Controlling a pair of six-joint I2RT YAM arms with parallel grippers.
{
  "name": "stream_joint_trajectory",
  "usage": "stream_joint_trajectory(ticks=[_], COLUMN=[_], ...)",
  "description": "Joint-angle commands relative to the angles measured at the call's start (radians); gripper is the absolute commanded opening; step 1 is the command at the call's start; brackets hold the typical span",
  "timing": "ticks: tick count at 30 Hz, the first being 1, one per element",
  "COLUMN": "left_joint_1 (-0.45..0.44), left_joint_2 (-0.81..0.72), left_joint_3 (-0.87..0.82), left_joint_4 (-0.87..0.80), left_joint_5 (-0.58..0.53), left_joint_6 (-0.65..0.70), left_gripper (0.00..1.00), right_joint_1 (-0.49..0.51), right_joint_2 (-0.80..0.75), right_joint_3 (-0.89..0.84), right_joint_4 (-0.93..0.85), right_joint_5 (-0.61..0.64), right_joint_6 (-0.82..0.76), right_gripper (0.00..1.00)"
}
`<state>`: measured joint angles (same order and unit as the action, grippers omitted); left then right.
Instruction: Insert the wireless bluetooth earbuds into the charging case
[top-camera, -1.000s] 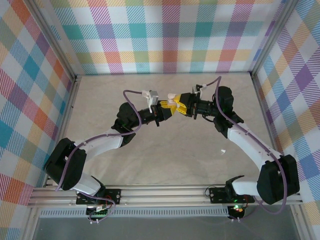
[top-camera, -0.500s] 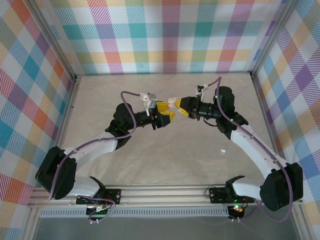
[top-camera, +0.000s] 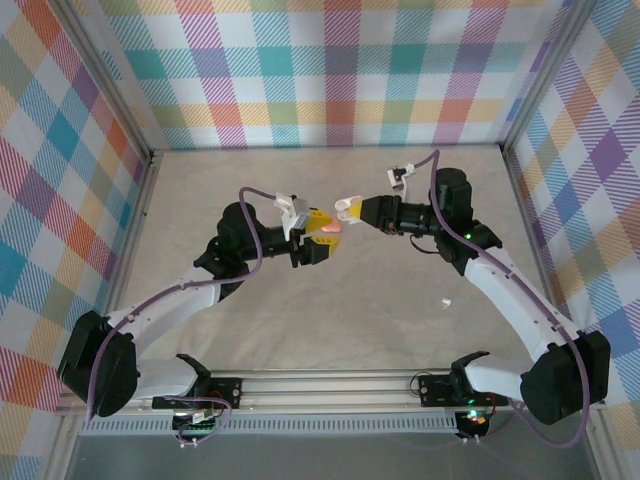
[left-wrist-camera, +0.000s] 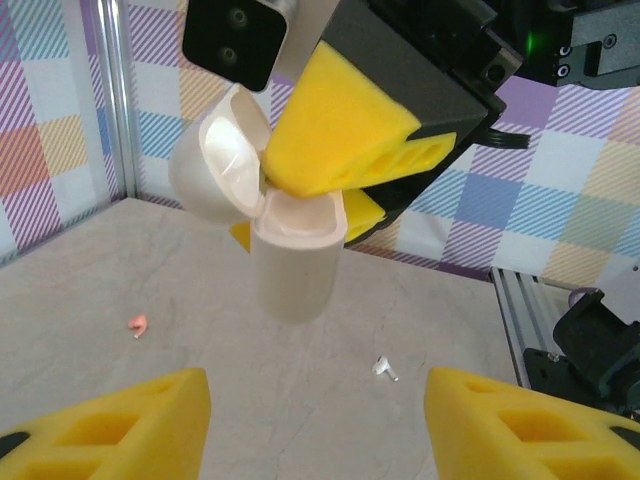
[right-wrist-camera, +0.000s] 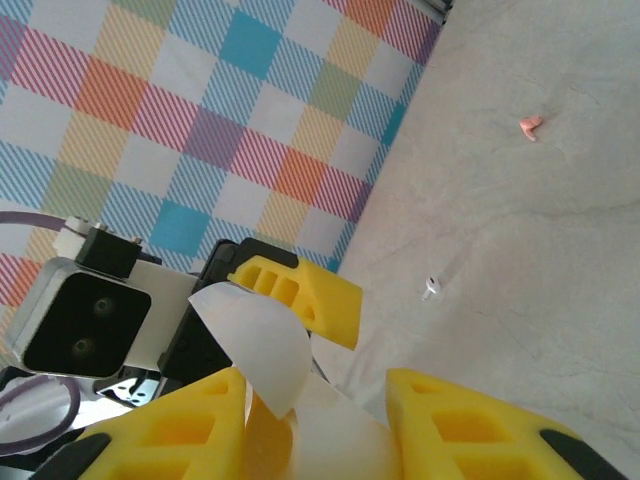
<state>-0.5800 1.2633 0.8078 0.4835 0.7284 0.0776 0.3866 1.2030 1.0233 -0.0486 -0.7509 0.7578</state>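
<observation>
Spread wide and empty, that's the yellow fingers of the left gripper (left-wrist-camera: 315, 400). Across from it, the right gripper (right-wrist-camera: 315, 410) is pinching the charging case (left-wrist-camera: 295, 265) up near the hinge, in the air over the middle of the table (left-wrist-camera: 120, 260). The case hangs body-down from that grip, with its lid (left-wrist-camera: 215, 155) flipped open to one side. It's smooth, glossy, rounded plastic, a little pebble of a thing. Up close it looks pale pinkish-white and from overhead it looks white, so the exact shade is hard to call. The open body shows a hollow rim at the top, and I can't tell what sits inside. Both grippers carry chunky matte yellow wedges for fingers, with slots cut through them. The left gripper faces the case head-on, and its fingers are clear of it on either side.

Down on the table, a tiny pink earbud (left-wrist-camera: 137, 324) lies loose, well apart from the case. Off to the other side lies a white earbud (left-wrist-camera: 384, 368), also loose on the surface. The tabletop is a pale beige sheet, faintly marbled. Pastel plaid walls (top-camera: 320, 70) stand round it, framed by ribbed aluminium rails (left-wrist-camera: 115, 100). A purple cable (top-camera: 258, 189) loops off the left arm. A green light (left-wrist-camera: 530, 40) glows on the right arm's black housing.
</observation>
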Motion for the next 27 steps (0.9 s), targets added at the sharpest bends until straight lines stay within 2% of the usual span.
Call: stream_joint_trajectory(ticks=[1,11,18,22,27], left_joint_1=[0.0,-0.023,-0.047,-0.05,-0.05], left_joint_2=[0.025,0.088,0.122,0.146,0.17], left_joint_3=[0.034,0.054,0.072,0.079,0.088], left_joint_4=[0.043,0.177,0.213,0.254,0.288], left_joint_5=[0.022,0.009,-0.003,-0.004,0.018], left_joint_6=[0.04,-0.053,-0.078,-0.101,-0.124], left_gripper=[0.58,0.57,0.56,0.49,0.3], right_joint_1=[0.003,0.003,0.003,0.002,0.003], right_joint_2=[0.0,0.026,0.035,0.032,0.029], right_joint_3=[0.032,0.027,0.023,0.023,0.015], right_joint_4=[-0.009,0.005,0.016,0.013,0.013], right_joint_5=[-0.043,-0.057,-0.06,-0.063,-0.063], right_joint_6=[-0.057,-0.04,-0.034,-0.038,-0.035], right_gripper=[0.28,0.29,0.29,0.29,0.3])
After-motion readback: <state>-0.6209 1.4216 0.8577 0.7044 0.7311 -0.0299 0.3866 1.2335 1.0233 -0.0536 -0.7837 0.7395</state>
